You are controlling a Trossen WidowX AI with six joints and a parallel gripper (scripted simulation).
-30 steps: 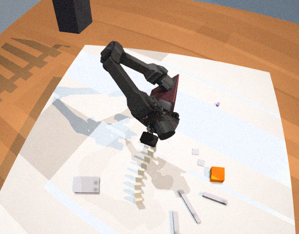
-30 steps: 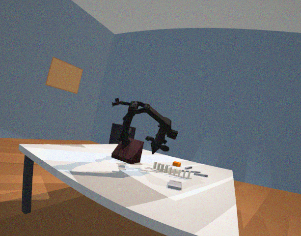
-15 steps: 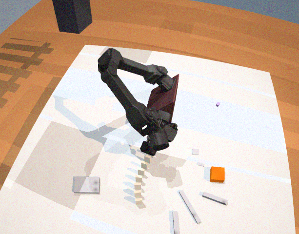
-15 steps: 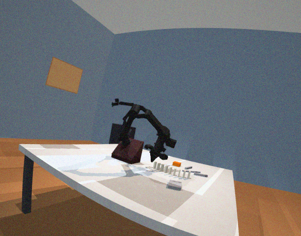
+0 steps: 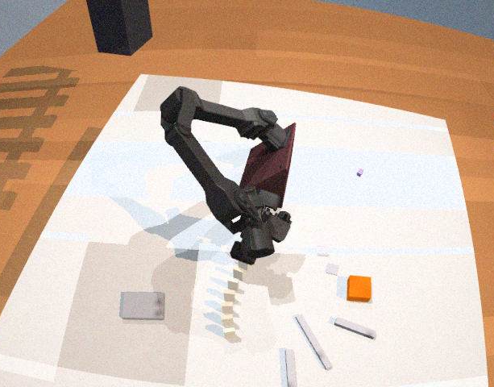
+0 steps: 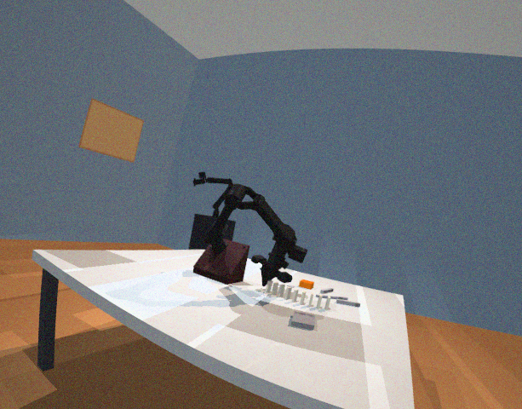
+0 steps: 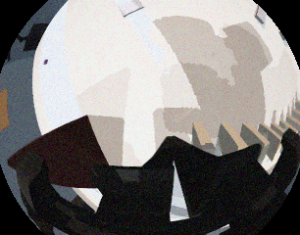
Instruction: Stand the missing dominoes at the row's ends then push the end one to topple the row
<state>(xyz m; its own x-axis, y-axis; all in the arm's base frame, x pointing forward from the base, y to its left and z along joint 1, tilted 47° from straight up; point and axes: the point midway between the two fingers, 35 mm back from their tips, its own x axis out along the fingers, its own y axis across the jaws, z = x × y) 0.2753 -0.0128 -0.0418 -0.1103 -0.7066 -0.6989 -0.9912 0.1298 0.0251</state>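
1 gripper [image 5: 243, 255] [image 6: 264, 284], shut, low beside row's near-base end [image 5: 242, 266] [image 6: 269, 286].

black arm bent over, jaws [image 5: 243, 252] [image 6: 265, 281] shut

In the top view you're losing the lowest grey bar [image 5: 290, 368] to the bottom edge; the arm's wrist [image 5: 257, 239] is hiding the domino row's [image 5: 228, 308] near-base end from you.

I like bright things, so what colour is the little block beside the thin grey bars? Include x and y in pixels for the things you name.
The block [image 5: 359, 289] [image 6: 306, 284] is orange, clearest in the top view.
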